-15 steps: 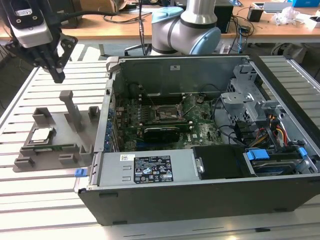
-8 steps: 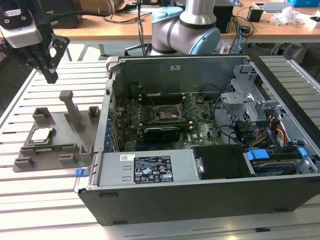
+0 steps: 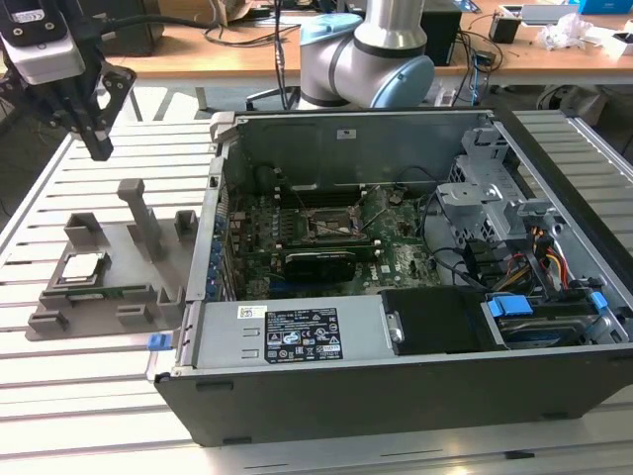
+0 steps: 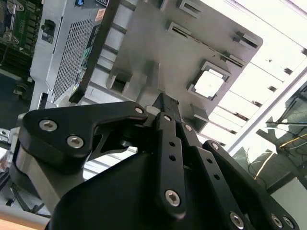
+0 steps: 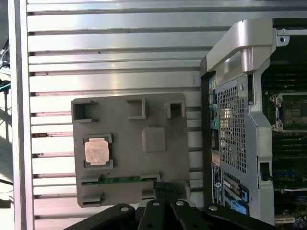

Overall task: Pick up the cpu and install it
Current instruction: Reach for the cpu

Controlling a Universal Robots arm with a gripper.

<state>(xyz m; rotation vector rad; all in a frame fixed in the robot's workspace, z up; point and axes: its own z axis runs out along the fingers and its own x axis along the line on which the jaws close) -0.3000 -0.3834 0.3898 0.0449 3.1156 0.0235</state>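
Note:
The cpu (image 3: 81, 267) lies flat, silver top up, in a square recess of the grey holder plate (image 3: 129, 247) on the slatted table at the exterior view's left. Both wrist views show the cpu (image 4: 209, 84) (image 5: 97, 152) from above on the holder plate (image 5: 129, 158). My gripper (image 3: 99, 148) hangs well above the holder, apart from the cpu. Its black fingers meet at the tip in both wrist views, so the gripper (image 4: 165, 103) (image 5: 160, 184) is shut with nothing in it. The motherboard's socket (image 3: 331, 223) (image 5: 292, 112) sits inside the open computer case (image 3: 396, 297).
A long green memory stick (image 5: 127, 179) rests in a slot of the holder near the cpu. A tall grey post (image 3: 143, 213) stands up from the holder. The case's metal wall (image 5: 240, 120) rises between holder and motherboard. Cables and drive cages (image 3: 485, 198) crowd the case's far side.

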